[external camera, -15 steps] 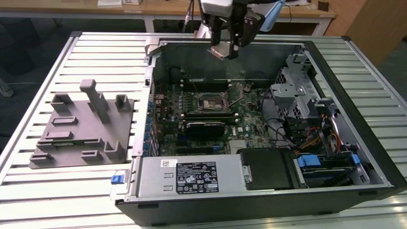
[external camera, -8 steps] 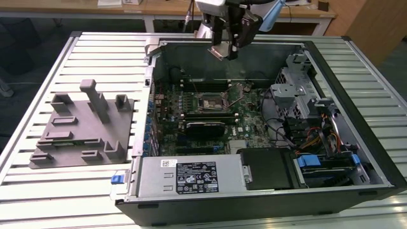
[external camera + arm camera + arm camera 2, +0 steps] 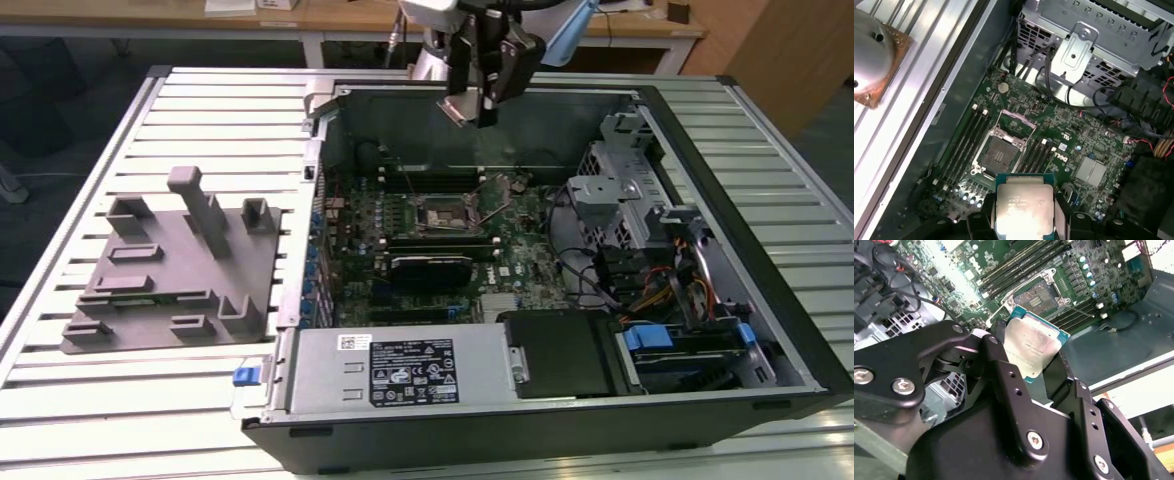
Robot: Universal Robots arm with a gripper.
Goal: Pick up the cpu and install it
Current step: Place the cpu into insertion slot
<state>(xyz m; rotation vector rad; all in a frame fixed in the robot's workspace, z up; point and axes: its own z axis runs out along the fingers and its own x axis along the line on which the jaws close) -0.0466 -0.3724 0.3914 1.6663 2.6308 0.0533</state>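
My gripper hangs above the far part of the open computer case, shut on the cpu. In both wrist views the cpu is a flat square chip with a silver-grey metal top and a teal rim, pinched by its edges between the black fingers. The gripper holds it tilted, well above the board. The motherboard socket lies open below, its metal frame lifted, with nothing in it.
A grey plastic fixture block stands on the slatted table at the exterior view's left. Inside the case are memory slots beside the socket, a metal drive cage, bundled cables and a power supply at the near side.
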